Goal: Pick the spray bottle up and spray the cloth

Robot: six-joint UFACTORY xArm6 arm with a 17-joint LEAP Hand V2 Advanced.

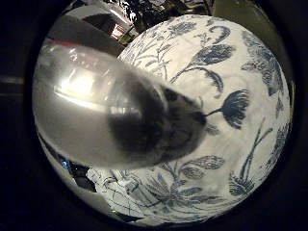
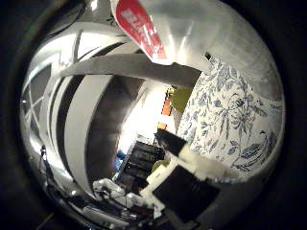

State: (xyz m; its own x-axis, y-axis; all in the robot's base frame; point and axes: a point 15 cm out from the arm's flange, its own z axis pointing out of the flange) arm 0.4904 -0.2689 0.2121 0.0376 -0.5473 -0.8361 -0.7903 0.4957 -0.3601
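Observation:
A clear plastic spray bottle (image 1: 96, 106) fills much of the little finger side view, pressed close against my palm. Its dark end hangs over a white cloth (image 1: 231, 72) printed with blue flowers, which spreads out beneath it. In the thumb side view the bottle's red label (image 2: 141, 28) and pale body run along the edge, with the flowered cloth (image 2: 225, 120) beyond. White and black parts of my right hand (image 2: 187, 179) curl in beside the bottle. The hand is shut on the bottle; the spray head is hidden.
Past the cloth's edge lies the room: grey and white beams (image 2: 91, 120), dark furniture (image 2: 139, 163) and a green object (image 2: 180, 98) in a bright area. Dark clutter (image 1: 144, 14) shows beyond the cloth's far edge.

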